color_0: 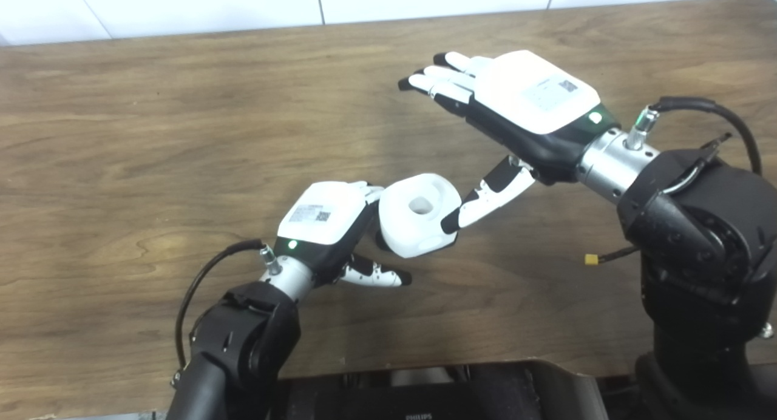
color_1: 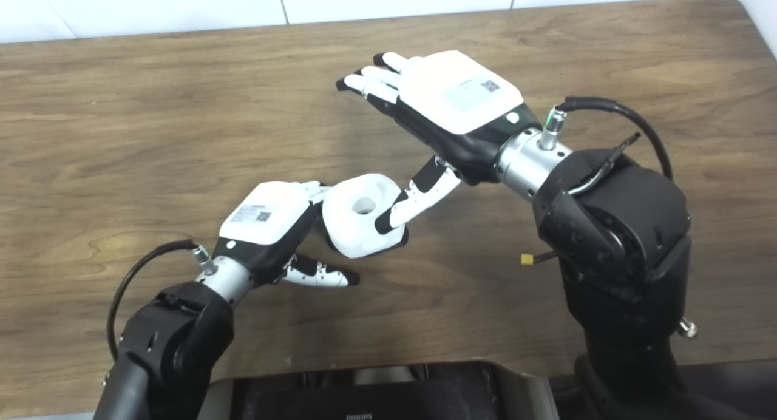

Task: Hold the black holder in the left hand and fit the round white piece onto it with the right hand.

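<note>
White round piece [color_0: 419, 221] with a hollow centre sits above the wooden counter [color_0: 121, 135], pressed against the left hand [color_0: 325, 226], whose fingers curl round it. Right hand [color_0: 522, 104] hovers above, fingers spread, thumb tip touching the piece's edge. A black part [color_1: 396, 243] peeks beneath.

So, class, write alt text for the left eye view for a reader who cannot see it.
A robot's left hand holds a round white piece with a hole in its top, just above a wooden table. The right hand hovers open above, its thumb touching the piece's side.
</note>
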